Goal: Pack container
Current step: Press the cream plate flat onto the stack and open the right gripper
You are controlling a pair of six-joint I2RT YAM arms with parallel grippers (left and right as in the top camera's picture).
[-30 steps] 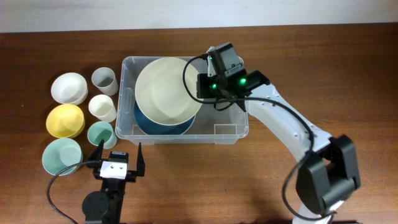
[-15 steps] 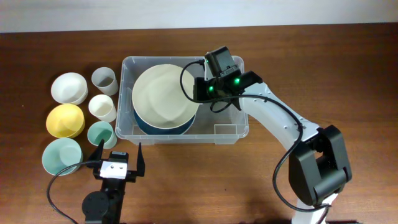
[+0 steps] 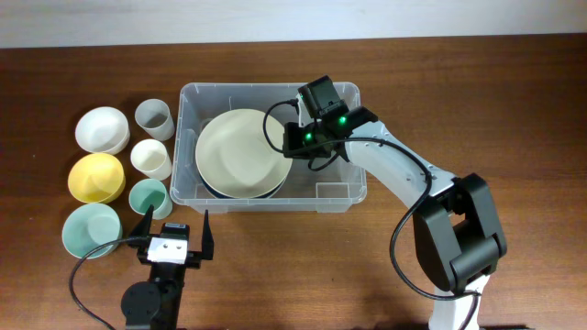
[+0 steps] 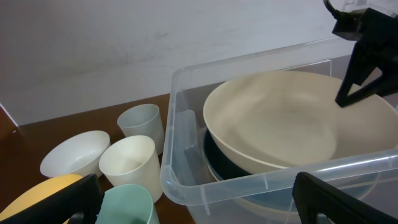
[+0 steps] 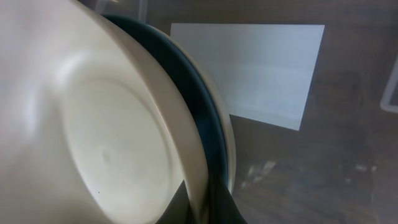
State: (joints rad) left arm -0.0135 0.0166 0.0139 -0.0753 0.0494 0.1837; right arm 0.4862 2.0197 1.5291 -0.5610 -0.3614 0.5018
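Observation:
The clear container [image 3: 335,190] sits mid-table, its white label [image 5: 261,68] on the base. Inside it, a wide cream bowl [image 3: 238,151] lies tilted over a dark blue bowl [image 3: 268,192]. My right gripper [image 3: 292,145] is shut on the cream bowl's right rim, which shows pinched between the fingers in the right wrist view [image 5: 202,199], with the blue bowl [image 5: 199,118] just behind it. My left gripper [image 3: 174,234] stands open in front of the container's front-left corner, its jaws wide apart [image 4: 196,205] with nothing between them.
Left of the container stand a white bowl [image 3: 101,129], a grey cup [image 3: 154,117], a white cup [image 3: 150,158], a yellow bowl [image 3: 95,177], a mint cup [image 3: 148,197] and a mint bowl [image 3: 91,229]. The container's right part holds no dishes.
The right gripper has come down and leftward with the cream bowl, which now lies flatter and lower over the blue bowl. The left arm has not moved.

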